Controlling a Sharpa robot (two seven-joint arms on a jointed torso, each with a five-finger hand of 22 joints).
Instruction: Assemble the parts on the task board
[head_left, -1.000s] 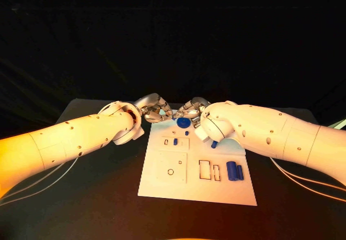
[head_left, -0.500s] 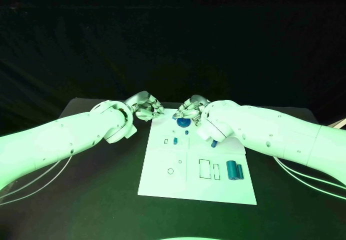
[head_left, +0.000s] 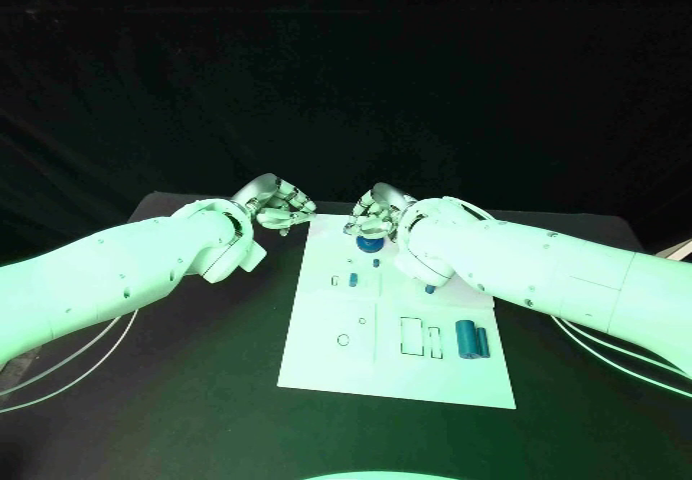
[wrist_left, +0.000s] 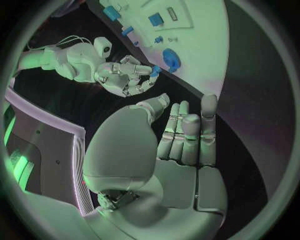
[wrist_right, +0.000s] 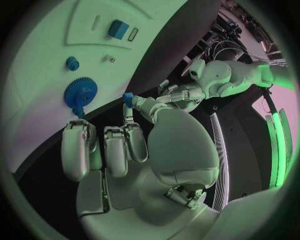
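Observation:
The white task board (head_left: 325, 355) lies in the middle of the black table. A blue gear (head_left: 371, 243) sits at its far end, also seen as the gear (wrist_right: 80, 92) and the gear (wrist_left: 170, 59). My right hand (head_left: 372, 215) hovers just above and behind the gear. It pinches a small blue piece (wrist_left: 154, 71) between thumb and a finger; the right wrist view shows the same piece (wrist_right: 128, 96). My left hand (head_left: 278, 208) hangs over the bare table left of the board's far corner. In its wrist view the left hand (wrist_left: 181, 135) has its fingers stretched out and holds nothing.
A short blue peg (head_left: 375, 263) and a blue piece (head_left: 351, 281) stand in the board's upper section. Another blue peg (head_left: 428, 289) lies by the right forearm. Two long blue blocks (head_left: 466, 340) lie at the board's right, beside two rectangular slots (head_left: 411, 337).
The hands, close together over the gear a second ago, have drawn apart. The left hand has moved left, off the board. The right hand has shifted slightly back.

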